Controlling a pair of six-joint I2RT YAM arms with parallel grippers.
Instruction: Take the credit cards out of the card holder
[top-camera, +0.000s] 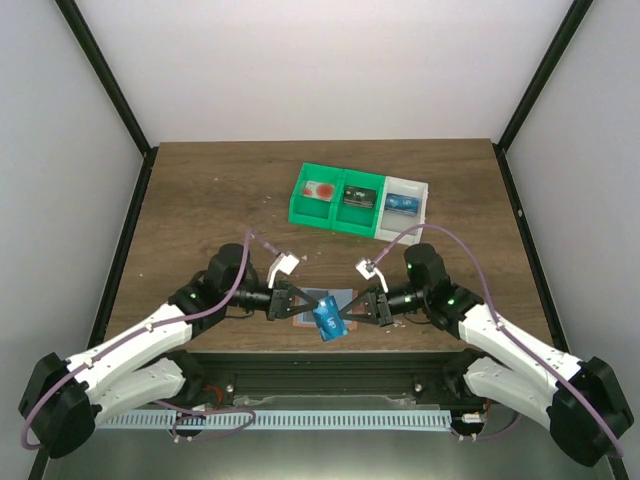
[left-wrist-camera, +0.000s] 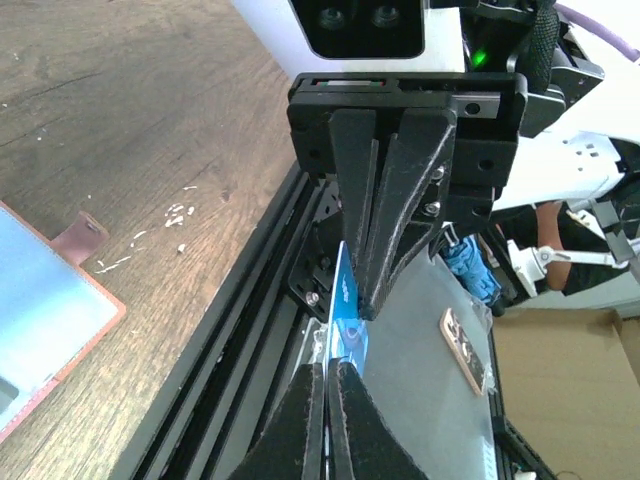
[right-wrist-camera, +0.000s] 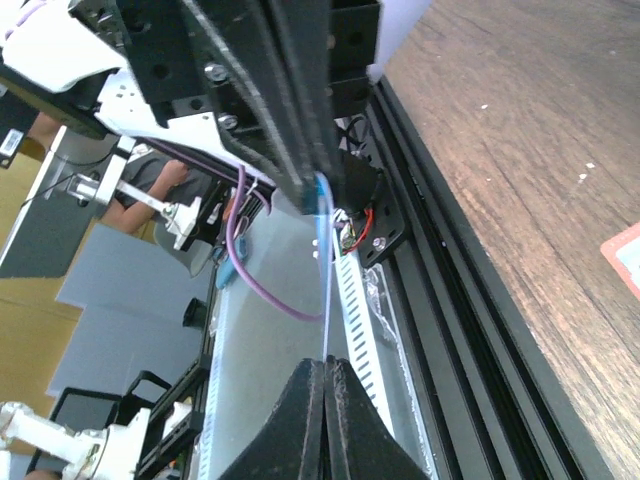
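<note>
Scene: two robot arms meet over the near edge of a wooden table (left-wrist-camera: 150, 100), a single blue credit card (left-wrist-camera: 350, 318) held in the air between them.
Left gripper (left-wrist-camera: 326, 378): jaws pressed together on one end of the credit card.
Right gripper (right-wrist-camera: 325, 375): jaws likewise pinched tight on the opposite end, tip to tip with its partner.
Credit card: clear of the sleeve, edge-on to both wrist cameras, off the table surface.
Card holder (left-wrist-camera: 108, 310): flat on the table just beside the grippers, salmon-pink rim around a light-blue face (left-wrist-camera: 35, 310); neither gripper touches it.
Step in hand: apparently a hand-over of the extracted card from one arm to the other.
Doing it well: only one gripper should let go, and only while the other is firmly clamped; neither arm should pull or twist while both grip, as so thin a card would likely flex or spring free; the spot over the table's edge makes a drop costly, so the card is best carried inward and laid flat beside the holder.
Count, cards: one in the air; whether the light-blue face is a further card cannot be told.
Count, holders: one.
Count, bins: one green bin (top-camera: 335, 218) of two compartments, one white bin (top-camera: 405, 222), side by side at the back.
Count, bin contents: one red item (top-camera: 320, 191), one black item (top-camera: 358, 197), one blue item (top-camera: 402, 203).
</note>
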